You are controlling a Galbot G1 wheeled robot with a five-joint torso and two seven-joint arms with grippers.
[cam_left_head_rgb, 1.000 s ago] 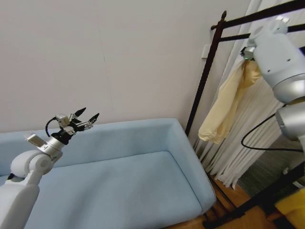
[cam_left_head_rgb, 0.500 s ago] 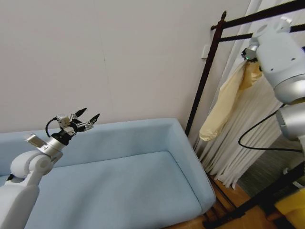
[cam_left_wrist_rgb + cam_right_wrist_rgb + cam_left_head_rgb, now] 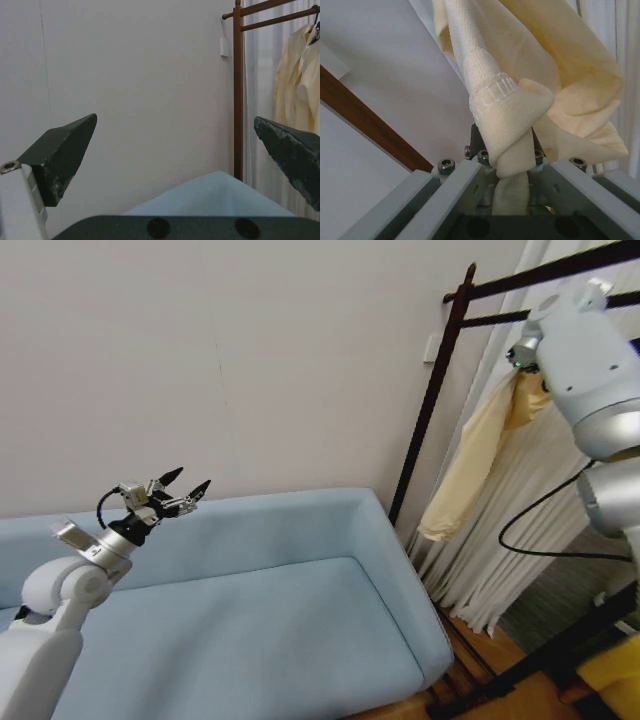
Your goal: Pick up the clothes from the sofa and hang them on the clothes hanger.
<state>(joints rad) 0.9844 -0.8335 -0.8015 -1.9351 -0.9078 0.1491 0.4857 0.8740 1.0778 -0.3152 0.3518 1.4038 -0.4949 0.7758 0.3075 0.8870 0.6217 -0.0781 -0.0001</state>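
A pale yellow garment (image 3: 468,468) hangs in front of the dark wooden clothes rack (image 3: 432,390) at the right. In the right wrist view its bunched collar (image 3: 506,117) is pinched in my right gripper (image 3: 506,155), which is shut on it. The right arm (image 3: 590,350) is raised beside the rack's top bars. My left gripper (image 3: 181,490) hovers open and holds nothing, over the backrest of the light blue sofa (image 3: 280,630). In the left wrist view its dark fingers (image 3: 62,152) stand wide apart, with the rack (image 3: 238,90) and the garment (image 3: 300,85) beyond.
A white curtain (image 3: 520,510) hangs behind the rack. A plain wall (image 3: 250,360) rises behind the sofa. A black cable (image 3: 530,530) loops from the right arm. Wooden floor (image 3: 480,680) lies beyond the sofa's right end.
The right arm has lowered the garment slightly. The left arm has stayed still.
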